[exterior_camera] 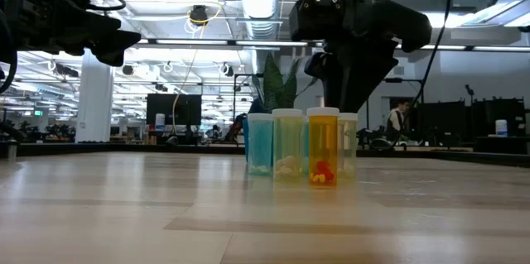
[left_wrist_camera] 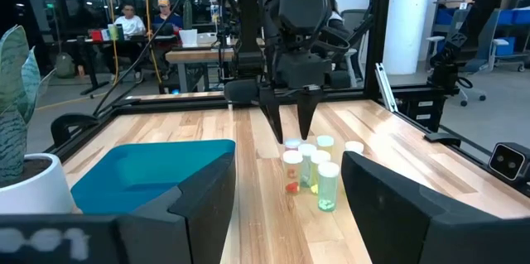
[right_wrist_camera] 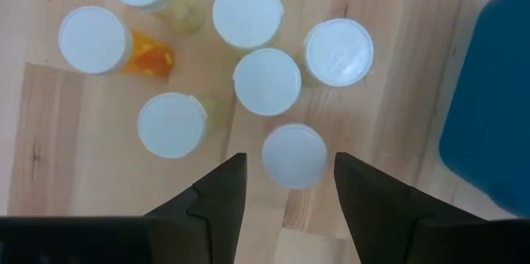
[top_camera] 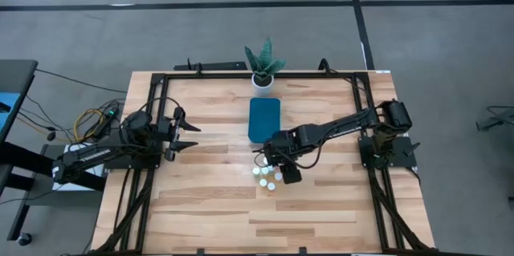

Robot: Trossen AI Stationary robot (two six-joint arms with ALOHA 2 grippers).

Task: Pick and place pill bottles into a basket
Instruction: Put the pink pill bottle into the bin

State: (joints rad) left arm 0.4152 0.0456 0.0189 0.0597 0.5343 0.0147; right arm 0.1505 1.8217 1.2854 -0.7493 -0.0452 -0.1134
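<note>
Cluster of small translucent white-capped pill bottles (right_wrist_camera: 267, 81), seven caps counted, upright on the pale wooden table (top_camera: 209, 208), just beside the teal-blue rectangular plastic basket (top_camera: 263, 119); no readable labels. Right gripper (right_wrist_camera: 289, 181) above nearest cap, jaws parted, holding nothing. White pot with spiky green plant (top_camera: 263, 67) behind the basket. Left gripper (top_camera: 191, 136) well apart, jaws spread, empty.
</note>
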